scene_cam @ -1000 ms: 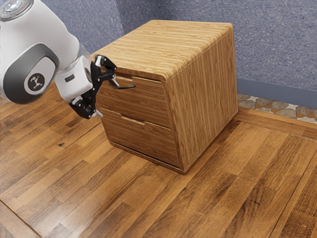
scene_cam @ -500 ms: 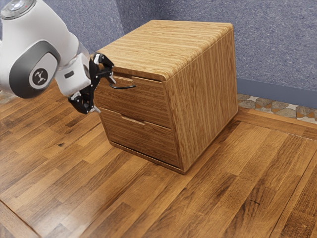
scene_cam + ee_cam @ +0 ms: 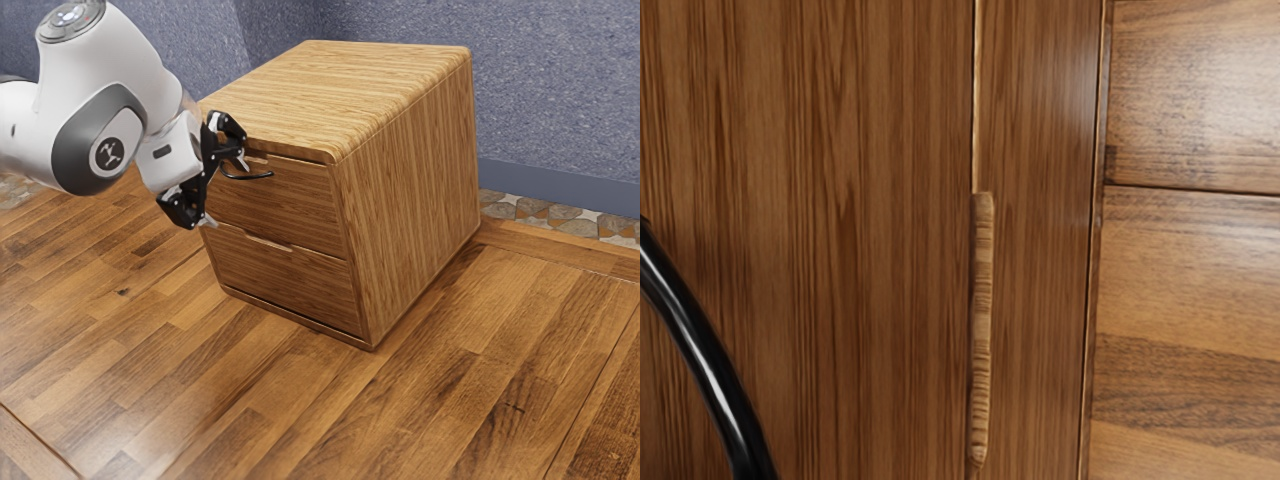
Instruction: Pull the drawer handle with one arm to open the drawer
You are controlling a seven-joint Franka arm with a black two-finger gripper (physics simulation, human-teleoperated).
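"Handle position first: where was it?"

"The black drawer handle (image 3: 252, 176) curved out from just under the top edge of the upper drawer (image 3: 285, 205), toward the front's corner at the exterior view's left. That drawer belonged to a two-drawer wooden cabinet (image 3: 400, 180). The cabinet stood on the plank floor (image 3: 450, 400), near the floor's far edge below the blue-grey wall (image 3: 560, 80)."

"And the drawer itself?"

"Shut. Its front sat flush with the cabinet face, in line with the lower drawer (image 3: 290, 275) beneath it."

"What about the gripper?"

"The gripper (image 3: 238, 152) was right at the end of the handle nearer the arm (image 3: 95, 135), which reached in from the exterior view's left. It sat so close against the drawer front that I could not tell how wide it stood, or whether it had hold of the handle."

"Did the wrist camera add anything?"

"It looked along the drawer fronts. The drawer handle (image 3: 700, 370) swept past close to the hand, over the upper drawer's grain. Farther on, a wooden lip (image 3: 981, 330) ran along the seam at the lower drawer's top, and floor planks lay beyond the cabinet's bottom edge."
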